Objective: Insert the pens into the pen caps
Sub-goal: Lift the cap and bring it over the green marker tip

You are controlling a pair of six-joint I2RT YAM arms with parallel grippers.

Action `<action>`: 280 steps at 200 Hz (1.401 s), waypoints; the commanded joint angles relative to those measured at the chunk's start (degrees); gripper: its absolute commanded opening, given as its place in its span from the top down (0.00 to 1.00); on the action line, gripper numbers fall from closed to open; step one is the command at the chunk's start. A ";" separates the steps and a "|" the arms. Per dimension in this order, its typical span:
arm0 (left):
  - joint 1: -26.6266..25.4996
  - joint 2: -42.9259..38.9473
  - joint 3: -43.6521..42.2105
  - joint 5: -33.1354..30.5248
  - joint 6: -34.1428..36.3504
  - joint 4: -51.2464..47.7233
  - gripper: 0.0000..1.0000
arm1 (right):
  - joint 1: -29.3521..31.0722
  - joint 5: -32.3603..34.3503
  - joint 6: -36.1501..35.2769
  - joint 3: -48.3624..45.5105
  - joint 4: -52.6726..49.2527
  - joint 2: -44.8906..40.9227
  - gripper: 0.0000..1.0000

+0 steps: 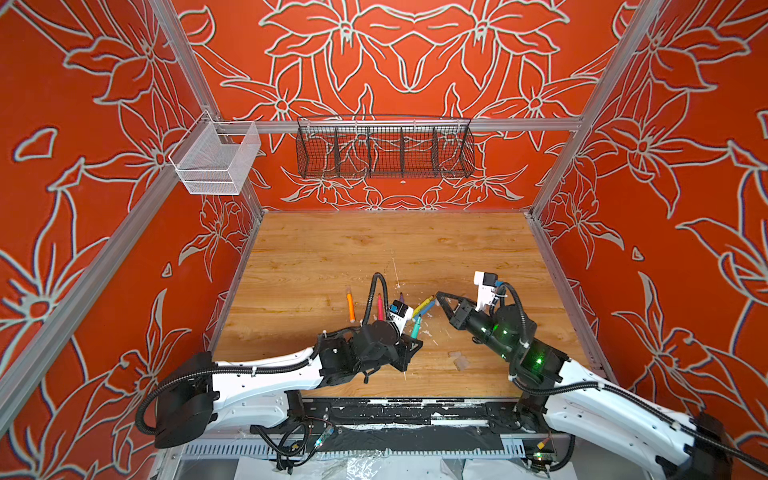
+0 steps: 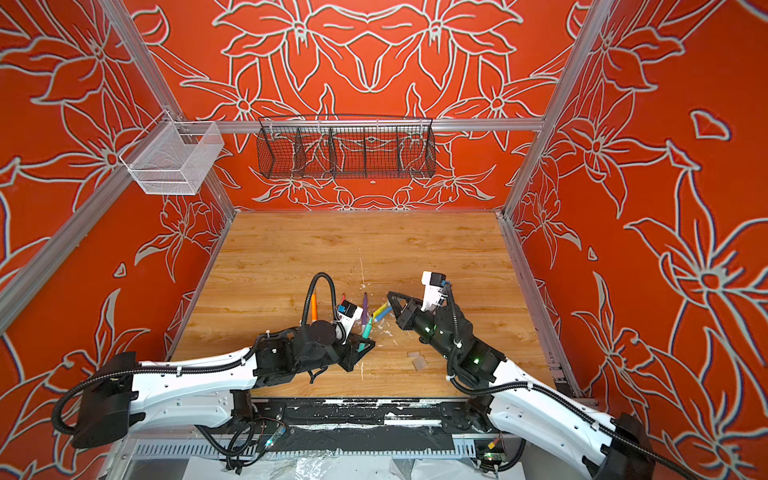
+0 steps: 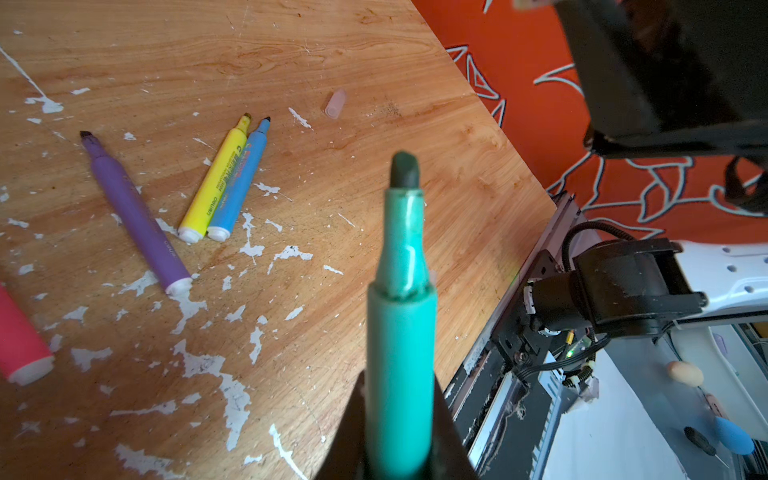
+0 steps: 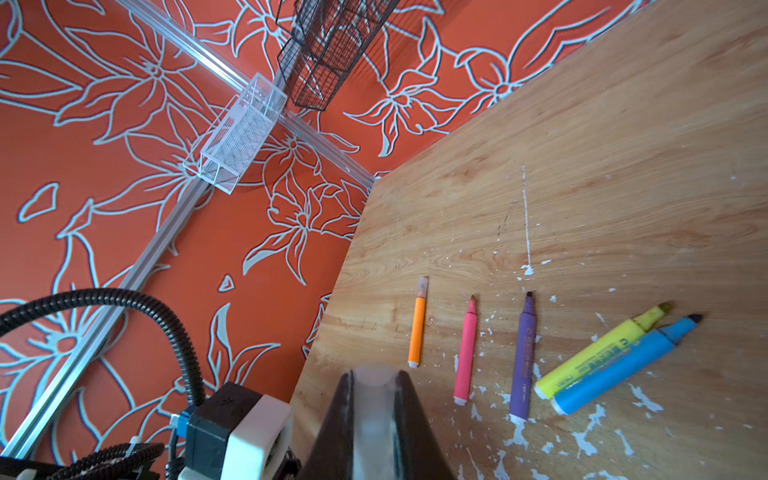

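Green pen (image 3: pixel 401 316) is grasped by its barrel in the left gripper (image 3: pixel 399 386), whose jaws are clenched on it. Its dark felt tip is bare and pointed toward the far side. It is held over the table (image 1: pixel 332 249) near the middle, just on the near side of the other pens. A clear cap (image 4: pixel 374 399) is pinched between the closed jaws of the right gripper (image 4: pixel 375 376), which is reached in from the right with its tips aimed left. The green pen and the cap are not touching.

Five pens are laid flat on the table in a row, tips toward the far side. The orange pen (image 4: pixel 417 328) is placed furthest left and is capped. To its right the pink pen (image 4: pixel 465 353) and the purple pen (image 4: pixel 523 357) are laid uncapped. Further right the yellow pen (image 4: pixel 602 349) and the blue pen (image 4: pixel 623 368) are laid touching side by side, slanted and uncapped. Loose caps (image 1: pixel 457 359) are seen on the table near the right arm. White paint flecks (image 3: pixel 232 390) are scattered round the pens.
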 commanded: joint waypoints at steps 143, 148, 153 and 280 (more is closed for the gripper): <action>-0.35 -3.38 -0.31 -3.07 -0.14 0.93 1.00 | 7.56 5.65 1.11 -0.77 13.48 10.46 1.00; -0.35 -3.55 -0.28 -3.19 -0.15 0.80 1.00 | 7.58 5.89 1.00 -0.74 13.36 10.34 1.00; -0.32 -3.64 -0.27 -3.28 -0.22 0.54 1.00 | 7.67 6.07 1.00 -0.66 13.14 10.33 1.00; 0.62 -4.82 0.32 -6.41 -3.39 0.58 1.00 | 12.20 5.33 2.80 -3.19 19.10 12.69 1.00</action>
